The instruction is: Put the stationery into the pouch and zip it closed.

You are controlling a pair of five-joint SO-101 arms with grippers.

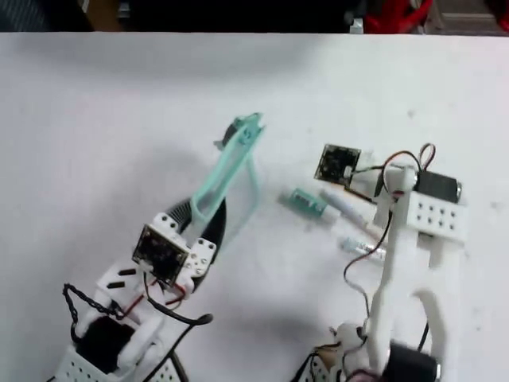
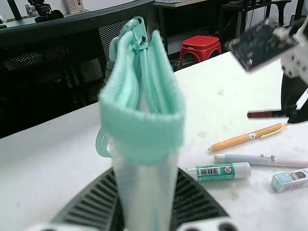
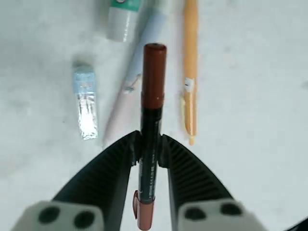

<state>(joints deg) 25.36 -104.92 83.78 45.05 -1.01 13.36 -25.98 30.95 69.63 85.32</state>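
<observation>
Near orange pen [image 3: 190, 72], right pincer [image 3: 150, 142] tight on marker [image 3: 153, 72]; left pincer [image 2: 144, 179] tight on pouch [image 2: 142, 115]

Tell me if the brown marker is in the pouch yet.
Out: the right gripper is shut on the brown marker, apart from the pouch in the left gripper.
</observation>
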